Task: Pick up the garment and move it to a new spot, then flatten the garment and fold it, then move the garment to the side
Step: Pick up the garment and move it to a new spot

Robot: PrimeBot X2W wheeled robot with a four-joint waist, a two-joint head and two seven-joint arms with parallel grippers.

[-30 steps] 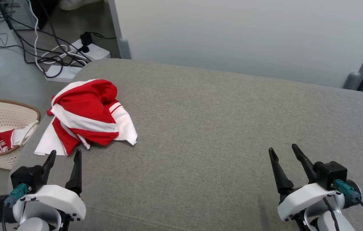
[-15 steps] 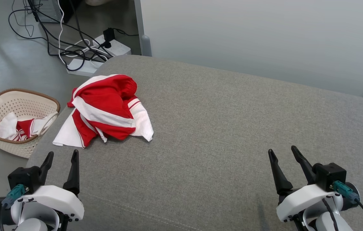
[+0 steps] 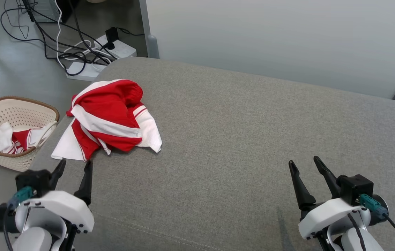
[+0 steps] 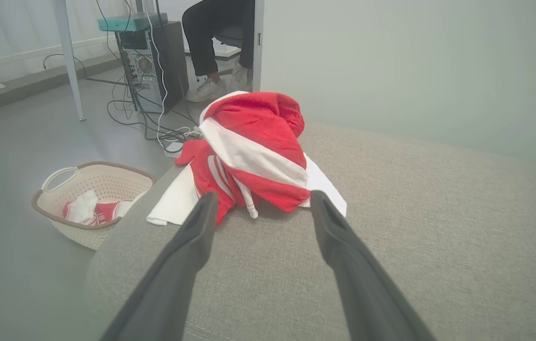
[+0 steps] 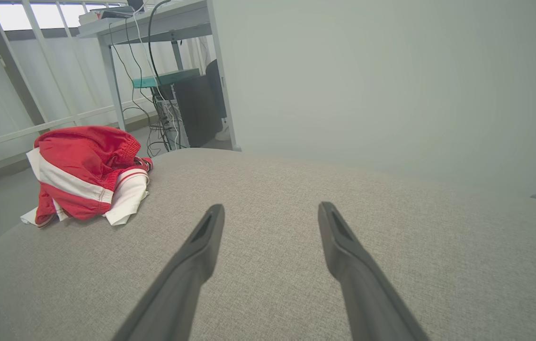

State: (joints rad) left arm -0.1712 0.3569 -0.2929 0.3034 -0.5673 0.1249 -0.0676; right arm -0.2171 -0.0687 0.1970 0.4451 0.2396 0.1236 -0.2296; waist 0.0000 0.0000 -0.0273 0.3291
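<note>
**Red-and-white garment before the first lift**

Fig. The garment (image 3: 108, 120) is shown crumpled in a heap near the far left corner of the grey couch (image 3: 239, 139), with a white flap reaching the left edge. It is touched by neither claw.

The left gripper (image 3: 75, 162) is held just short of the heap's near side, close to the couch's left edge. Its two dark fingers are spread wide and nothing is held between them. In the left wrist view the heap is framed between the two fingertips. The right gripper (image 3: 304, 160) is held over the near right part of the couch, well apart from the garment, likewise spread wide and empty.

*Step in hand.* The pickup is judged to be at the reaching stage; no lifting, flattening or folding has been done.

*Next move.* The left gripper would need to be carried forward and down onto a raised fold, then closed on enough cloth for several layers to be gathered. Soft cloth may be expected to unfurl and trail when raised. Room for a new spot is offered by the bare middle of the couch.

*Containers.* One pale perforated basket (image 3: 23, 100) with a brown rim is seen on the floor beside the couch's left edge. Red-and-white cloth (image 3: 12, 141) lies in it, below the rim; whether this is one piece or several cannot be told.
</note>
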